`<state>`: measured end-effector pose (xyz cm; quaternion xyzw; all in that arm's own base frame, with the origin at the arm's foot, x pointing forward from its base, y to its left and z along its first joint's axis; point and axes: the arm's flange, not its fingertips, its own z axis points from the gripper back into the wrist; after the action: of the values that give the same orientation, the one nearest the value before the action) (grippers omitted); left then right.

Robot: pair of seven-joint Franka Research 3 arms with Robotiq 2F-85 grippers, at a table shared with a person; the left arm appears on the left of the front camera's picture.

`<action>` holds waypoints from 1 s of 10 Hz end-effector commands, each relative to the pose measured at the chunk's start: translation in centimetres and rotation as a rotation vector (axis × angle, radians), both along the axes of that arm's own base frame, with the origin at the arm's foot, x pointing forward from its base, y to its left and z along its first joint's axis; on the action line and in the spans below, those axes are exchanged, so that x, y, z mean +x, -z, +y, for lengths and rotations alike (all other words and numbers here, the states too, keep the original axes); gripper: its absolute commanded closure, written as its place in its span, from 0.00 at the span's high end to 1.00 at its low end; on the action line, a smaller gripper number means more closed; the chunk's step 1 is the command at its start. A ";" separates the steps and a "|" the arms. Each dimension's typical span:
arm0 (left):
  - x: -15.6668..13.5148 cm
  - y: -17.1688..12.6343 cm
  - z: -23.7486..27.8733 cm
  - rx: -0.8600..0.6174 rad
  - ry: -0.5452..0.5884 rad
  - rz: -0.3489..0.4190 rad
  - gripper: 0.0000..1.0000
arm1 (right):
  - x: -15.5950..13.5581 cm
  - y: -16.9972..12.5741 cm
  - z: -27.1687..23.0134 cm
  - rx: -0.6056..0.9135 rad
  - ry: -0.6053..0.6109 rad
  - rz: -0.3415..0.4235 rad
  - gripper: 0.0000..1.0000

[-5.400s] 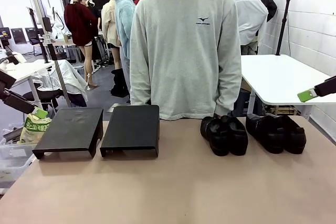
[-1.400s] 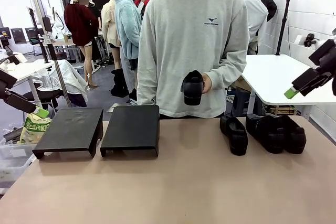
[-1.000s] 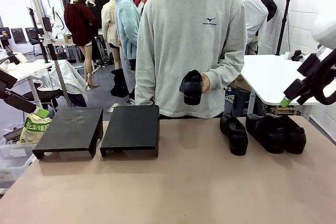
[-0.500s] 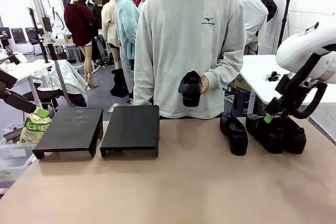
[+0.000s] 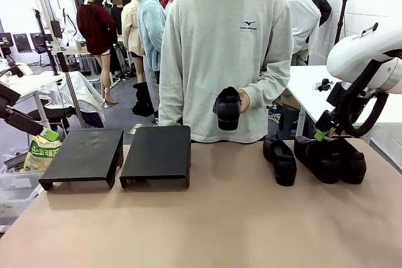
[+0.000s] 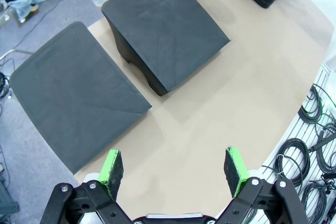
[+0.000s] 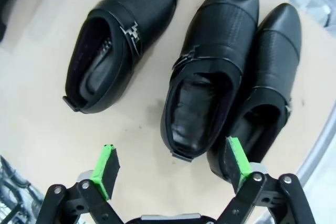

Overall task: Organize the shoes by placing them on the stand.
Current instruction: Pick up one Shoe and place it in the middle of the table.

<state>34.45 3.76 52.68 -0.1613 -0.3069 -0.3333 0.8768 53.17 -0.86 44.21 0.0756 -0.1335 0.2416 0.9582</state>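
**Both grippers wide, one shoe in the person's hand**

At the far left of the front view, your left gripper (image 5: 48, 134) hangs high beside the table edge, off the stand's left end. Only one green pad shows there, so you can't read the jaws from that angle. The left wrist view settles it: the two green fingertips (image 6: 111, 166) stand well apart with nothing between them, over bare table (image 6: 220, 108). That view also shows the stand (image 6: 73, 106) from above as two flat black units side by side, both tops bare.

At the middle of the front view, the person's hand (image 5: 243, 100) holds one shoe (image 5: 227, 108) at waist height, above the table's far edge. It is well apart from the stand and touches neither gripper.

Right of centre, a single shoe (image 5: 280, 161) lies on the table, with a pair (image 5: 331, 159) just beside it.

Your right arm curves down from the upper right of the front view, wrist bent, with the right gripper (image 7: 170, 167) pointing down over the pair. The right wrist view shows what the front view hides. The pads are spread wide and grip nothing, and the heels of the three shoes lie below them, the pair touching each other and the single one apart.
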 end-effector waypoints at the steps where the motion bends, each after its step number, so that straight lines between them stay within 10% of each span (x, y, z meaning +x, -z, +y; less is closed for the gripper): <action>1: 0.0 0.1 0.3 0.012 0.011 -0.004 1.00 | 0.7 -1.8 1.4 -0.128 0.027 0.010 1.00; 4: 0.0 0.1 0.3 0.012 0.011 -0.004 1.00 | 2.0 0.8 1.3 -0.159 0.056 0.125 1.00; 6: 0.0 0.1 0.3 0.012 0.011 -0.004 1.00 | 2.0 1.1 1.2 -0.170 0.062 0.126 0.95; 7: 0.0 0.1 0.3 0.012 0.011 -0.004 1.00 | 1.9 0.9 1.5 -0.204 0.055 0.099 0.77; 10: 0.0 0.1 0.3 0.012 0.011 -0.004 1.00 | 2.1 1.7 2.5 -0.255 0.077 0.112 0.77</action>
<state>34.45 3.77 52.68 -0.1613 -0.3069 -0.3333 0.8768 54.83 0.94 42.81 -0.0201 -0.0604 0.2237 0.9726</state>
